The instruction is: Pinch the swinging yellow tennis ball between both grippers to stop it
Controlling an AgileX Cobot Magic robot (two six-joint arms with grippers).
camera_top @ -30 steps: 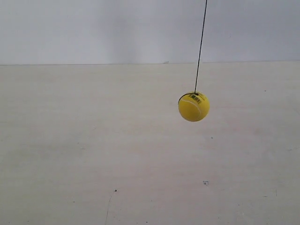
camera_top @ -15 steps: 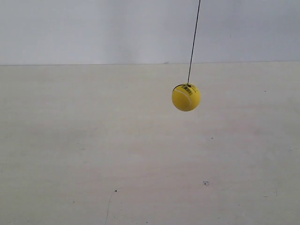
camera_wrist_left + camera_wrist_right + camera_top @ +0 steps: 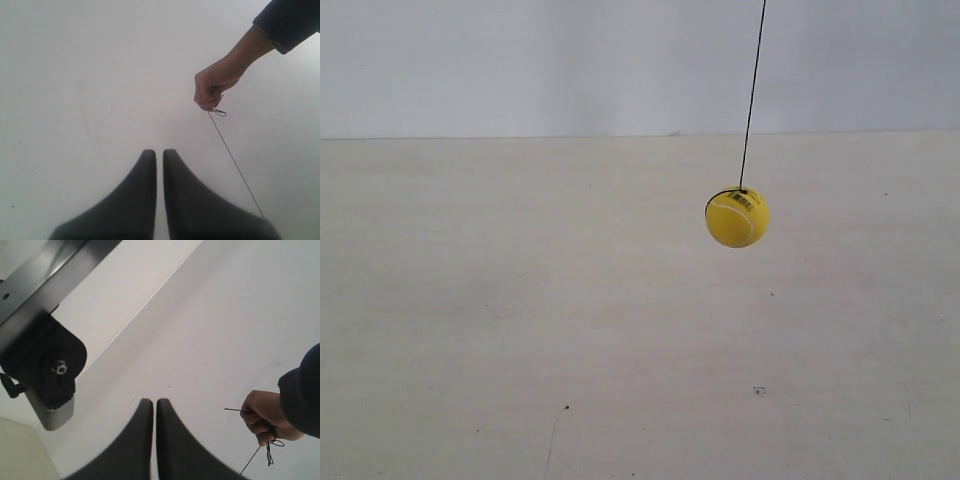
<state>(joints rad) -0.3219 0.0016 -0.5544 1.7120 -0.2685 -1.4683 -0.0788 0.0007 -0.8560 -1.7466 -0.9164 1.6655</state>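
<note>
The yellow tennis ball [image 3: 737,217] hangs in mid-air on a thin dark string [image 3: 753,95], right of centre in the exterior view, above a pale table. No arm shows in that view. My left gripper [image 3: 155,153] points up at a white ceiling, its black jaws shut with nothing between them; the string [image 3: 235,165] runs past it. My right gripper [image 3: 151,402] is likewise shut and empty, pointing upward. The ball itself is hidden from both wrist views.
A person's hand [image 3: 212,91] in a dark sleeve holds the string's top end, also seen as a hand [image 3: 262,419] in the right wrist view. A black metal beam and a camera mount [image 3: 47,362] sit overhead near the right gripper. The pale table [image 3: 520,320] meets a white wall.
The ball swung left and up half a second ago, then back right and slightly lower now, close to where it hung one second ago.
</note>
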